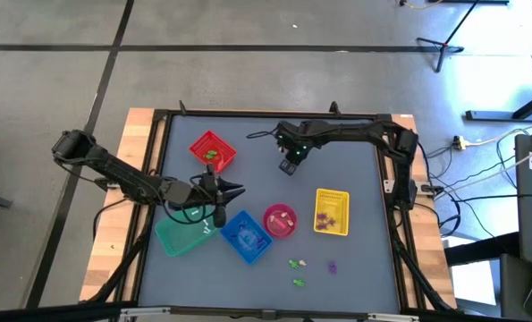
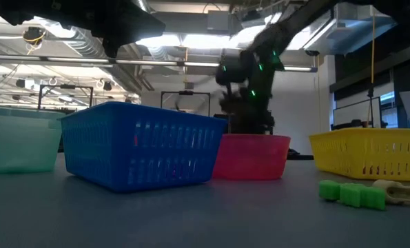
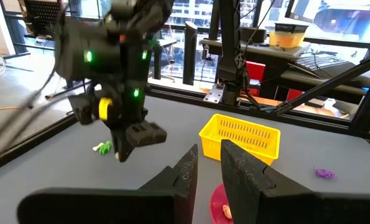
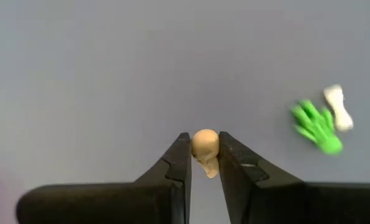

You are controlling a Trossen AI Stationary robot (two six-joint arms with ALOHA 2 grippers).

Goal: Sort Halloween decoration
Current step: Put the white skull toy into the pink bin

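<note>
I see a cream skull-like trinket (image 4: 204, 148) pinched in my right tool (image 4: 204, 163), held over the table (image 1: 355, 161) beside the red basket (image 1: 212, 150). A green hand trinket (image 4: 315, 127) and a white piece (image 4: 337, 107) lie nearby. My left tool (image 3: 208, 167) hovers near the blue basket (image 1: 246, 236), nearly pressed together, seemingly holding nothing

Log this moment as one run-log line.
right gripper: shut on tiny cream skull trinket | left gripper: empty, near blue plastic basket

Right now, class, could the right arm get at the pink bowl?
Probably yes. The right tool, shut on a cream trinket, has bare table between it and the pink bowl; the left tool sits aside.
</note>
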